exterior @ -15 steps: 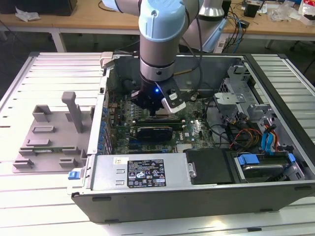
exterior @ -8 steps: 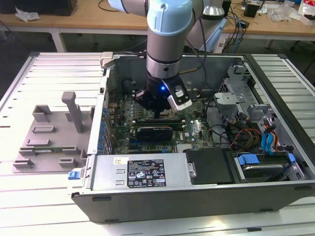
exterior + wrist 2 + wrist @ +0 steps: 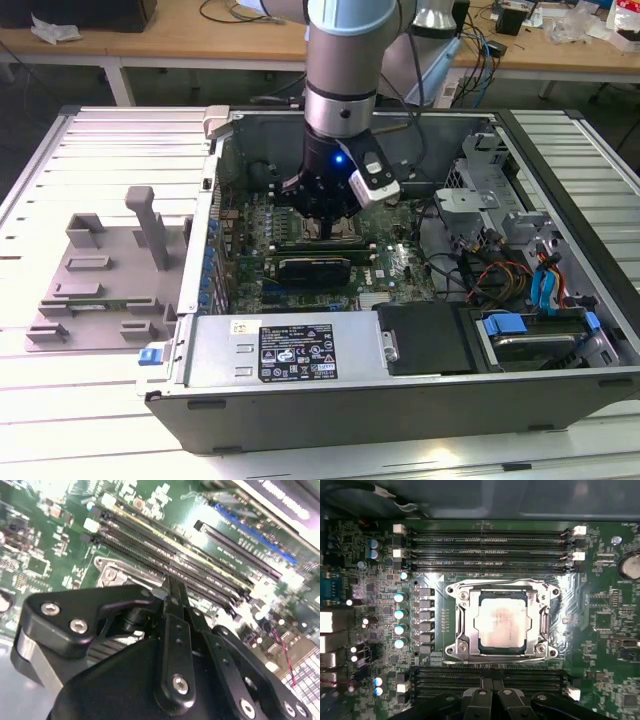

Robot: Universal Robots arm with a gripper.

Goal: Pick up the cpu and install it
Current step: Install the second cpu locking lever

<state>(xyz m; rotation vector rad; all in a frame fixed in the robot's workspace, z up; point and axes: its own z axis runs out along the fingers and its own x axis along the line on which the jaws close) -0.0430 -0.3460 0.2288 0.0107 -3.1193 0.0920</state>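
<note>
We see the robot arm reaching down into an open computer case (image 3: 560,395) that lies on its side on a slatted table (image 3: 90,400). The gripper (image 3: 325,222) hangs low over the green board (image 3: 385,270) in the middle of the case.

In the first wrist view, the cpu (image 3: 501,621) sits flat in its socket. A shiny metal frame (image 3: 458,625) goes all around it, and its pale silver top faces up. Long black memory slots (image 3: 487,542) run on one side of the socket, and more slots (image 3: 490,677) run on the other side. The black fingers (image 3: 490,702) show at the edge of that picture, close together, and they hold nothing. They are apart from the cpu and do not touch it.

In the second wrist view, the fingers (image 3: 172,602) come together to a thin tip just above the board, beside the long black slots (image 3: 165,555).

In the exterior view, a grey plastic tray (image 3: 95,285) with upright posts lies on the table at that view's left, well apart from the gripper. A black card (image 3: 312,267) stands on the board near the gripper.
</note>
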